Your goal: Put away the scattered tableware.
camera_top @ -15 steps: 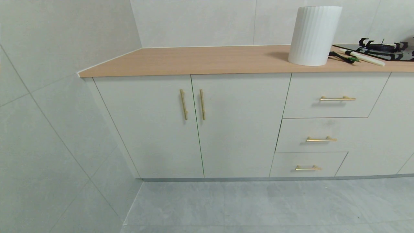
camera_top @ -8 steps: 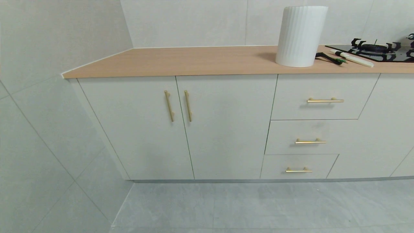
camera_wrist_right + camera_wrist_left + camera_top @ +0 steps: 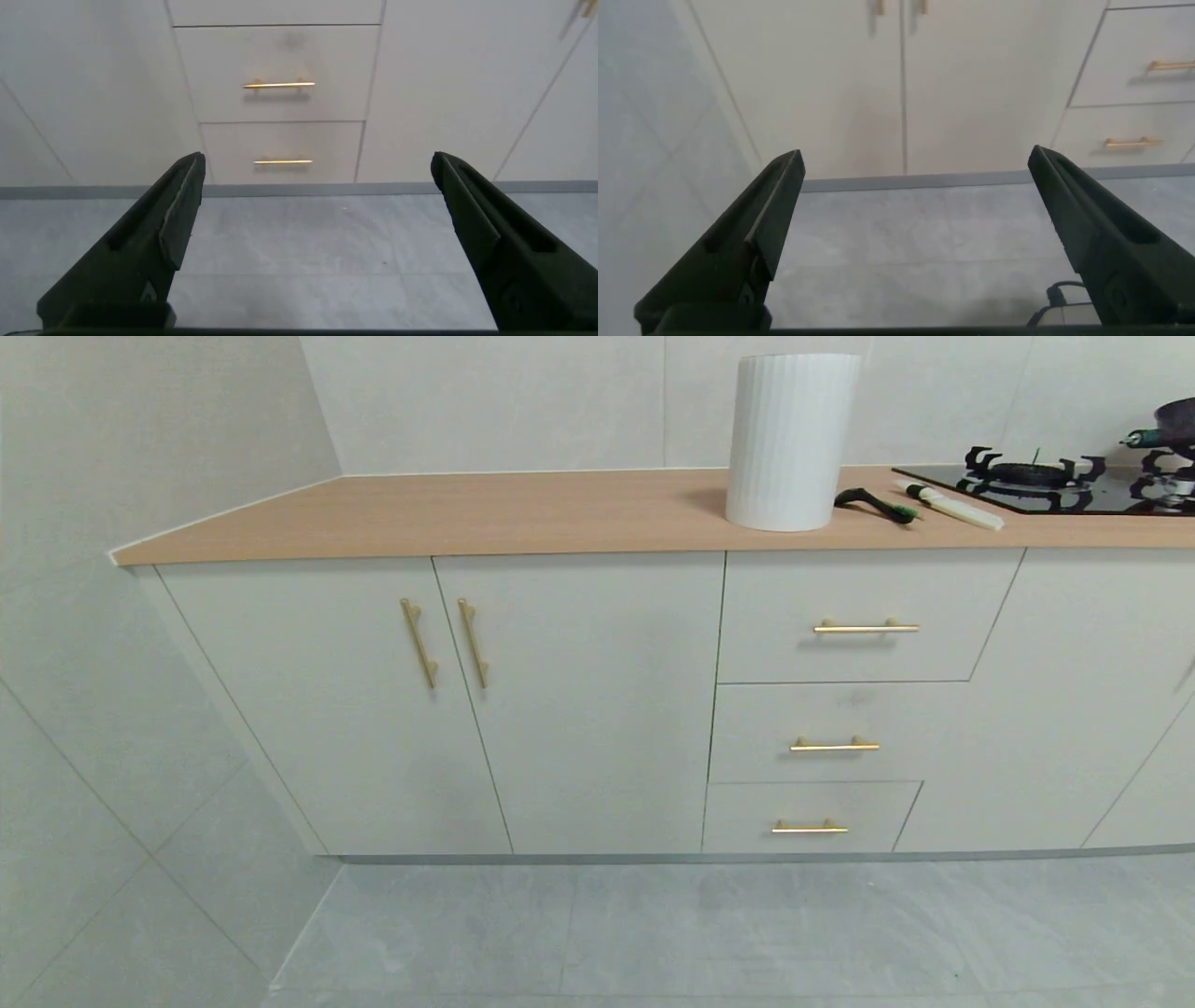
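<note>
On the wooden countertop (image 3: 485, 513) stands a tall white ribbed cylinder (image 3: 791, 441). Just to its right lie a black-handled utensil (image 3: 873, 504) and a long white utensil with a black band (image 3: 950, 506). My left gripper (image 3: 915, 177) hangs low over the floor, open with nothing between its fingers, facing the double cabinet doors. My right gripper (image 3: 318, 177) is also open with nothing in it, low over the floor before the lower drawers (image 3: 280, 84).
A black gas hob (image 3: 1055, 485) sits at the counter's far right with a dark pot (image 3: 1172, 425) on it. Below are two doors with gold handles (image 3: 446, 641) and three drawers (image 3: 864, 627). A tiled wall closes the left side; grey floor (image 3: 653, 933) lies open in front.
The whole head view has shifted: the cabinets and counter items now sit further left, so the camera has moved right. More of the hob and a pot have come into view.
</note>
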You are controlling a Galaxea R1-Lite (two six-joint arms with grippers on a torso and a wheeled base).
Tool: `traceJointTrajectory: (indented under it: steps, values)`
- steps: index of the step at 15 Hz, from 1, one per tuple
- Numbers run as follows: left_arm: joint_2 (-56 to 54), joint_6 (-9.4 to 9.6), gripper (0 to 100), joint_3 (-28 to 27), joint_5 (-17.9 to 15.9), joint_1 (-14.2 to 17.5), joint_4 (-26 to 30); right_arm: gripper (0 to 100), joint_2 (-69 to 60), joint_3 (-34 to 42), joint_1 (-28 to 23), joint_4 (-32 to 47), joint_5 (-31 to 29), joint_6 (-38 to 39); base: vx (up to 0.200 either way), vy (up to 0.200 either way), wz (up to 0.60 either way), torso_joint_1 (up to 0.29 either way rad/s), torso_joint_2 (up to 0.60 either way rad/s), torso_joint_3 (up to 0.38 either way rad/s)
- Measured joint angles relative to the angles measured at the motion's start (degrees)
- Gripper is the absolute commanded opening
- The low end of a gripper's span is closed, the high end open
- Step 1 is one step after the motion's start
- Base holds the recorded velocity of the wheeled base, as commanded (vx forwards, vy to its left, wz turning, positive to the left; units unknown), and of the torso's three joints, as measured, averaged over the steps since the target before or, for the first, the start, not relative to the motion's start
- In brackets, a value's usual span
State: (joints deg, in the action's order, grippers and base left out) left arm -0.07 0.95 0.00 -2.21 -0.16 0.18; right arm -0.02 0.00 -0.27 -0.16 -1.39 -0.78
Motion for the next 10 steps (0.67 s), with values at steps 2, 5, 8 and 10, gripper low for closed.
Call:
traceJointTrajectory:
  steps: [2, 5, 8, 10]
  values:
    - [0.0, -0.05, 100, 0.0, 0.0, 0.0, 0.0, 100, 0.0, 0.0, 0.0, 0.0, 0.0, 0.0, 0.000, 0.000, 0.00, 0.000, 0.00, 0.000]
    - [0.0, -0.09, 100, 0.0, 0.0, 0.0, 0.0, 100, 0.0, 0.0, 0.0, 0.0, 0.0, 0.0, 0.000, 0.000, 0.00, 0.000, 0.00, 0.000]
    - [0.0, -0.06, 100, 0.0, 0.0, 0.0, 0.0, 100, 0.0, 0.0, -0.1, 0.0, 0.0, 0.1, 0.000, 0.000, 0.00, 0.000, 0.00, 0.000]
    - [0.0, -0.06, 100, 0.0, 0.0, 0.0, 0.0, 100, 0.0, 0.0, 0.0, 0.0, 0.0, 0.1, 0.100, 0.000, 0.00, 0.004, 0.00, 0.001]
